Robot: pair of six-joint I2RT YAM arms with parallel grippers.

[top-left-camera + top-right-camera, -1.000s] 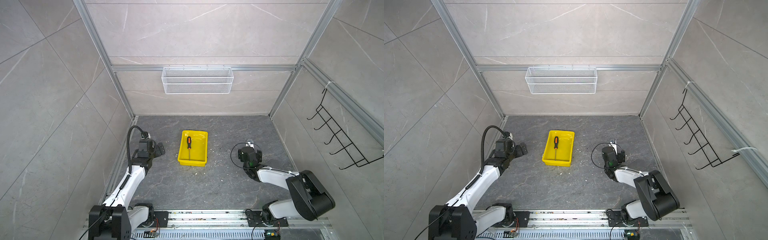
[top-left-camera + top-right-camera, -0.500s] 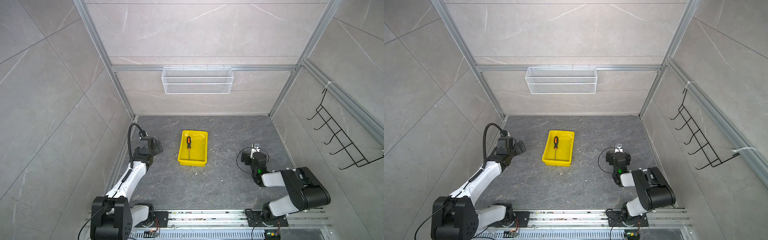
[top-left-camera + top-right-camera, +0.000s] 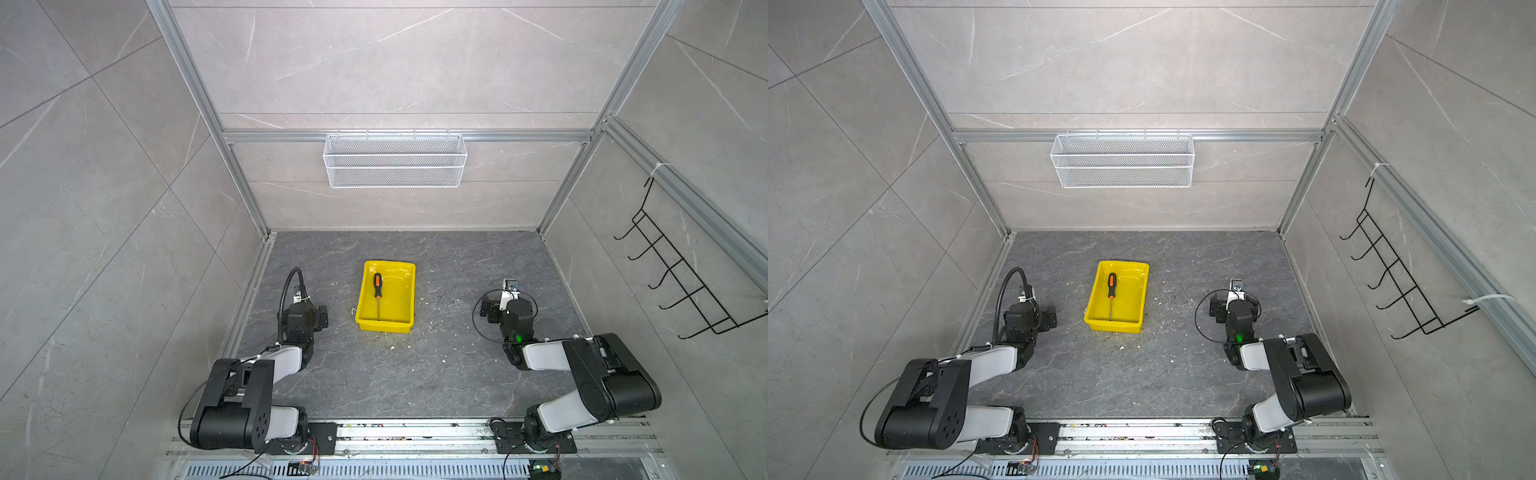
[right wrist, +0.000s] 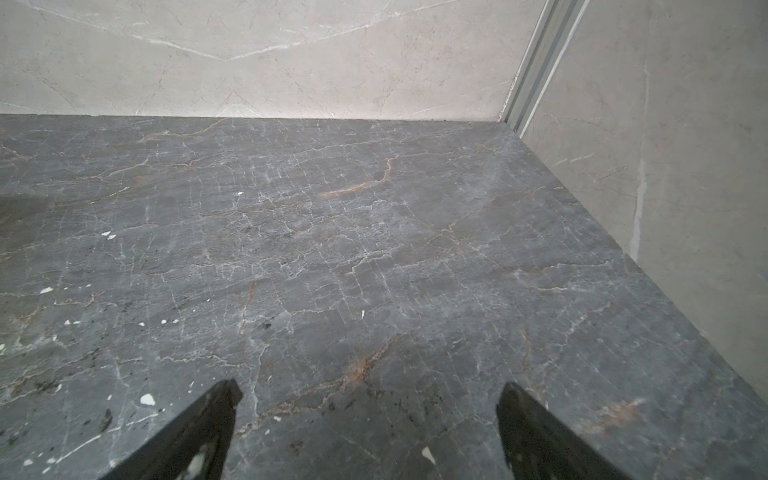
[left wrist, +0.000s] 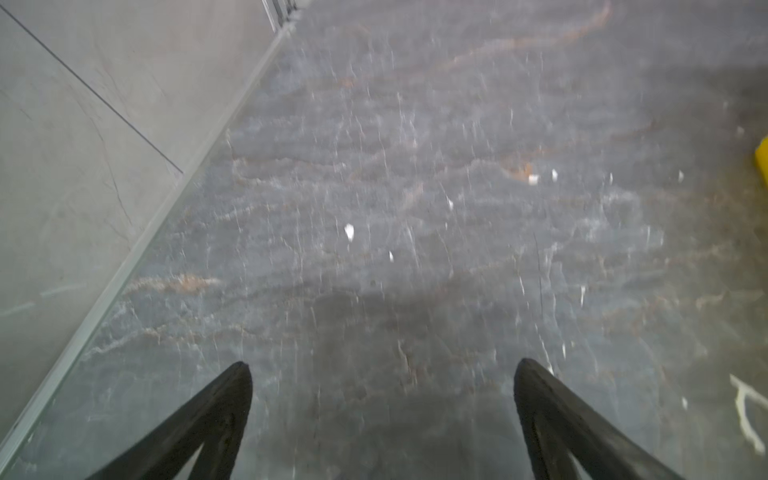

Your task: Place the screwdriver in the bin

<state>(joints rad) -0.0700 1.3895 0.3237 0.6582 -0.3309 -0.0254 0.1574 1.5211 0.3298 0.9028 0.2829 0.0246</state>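
Note:
The screwdriver, with its black-and-orange handle at the far end, lies lengthwise inside the yellow bin in the middle of the dark floor. My left gripper hovers low over bare floor to the left of the bin, open and empty. A sliver of the bin shows at the edge of the left wrist view. Well to the right of the bin, my right gripper is open and empty above the floor. Neither gripper touches anything.
A white wire mesh basket hangs on the back wall. A black hook rack is fixed to the right wall. White crumbs lie scattered on the floor around the bin. The arm bases sit on a metal rail in front.
The left arm has folded back toward the front rail, and the left gripper has drawn back a little. The right gripper's jaws have opened wider. Screwdriver and bin have stayed put.

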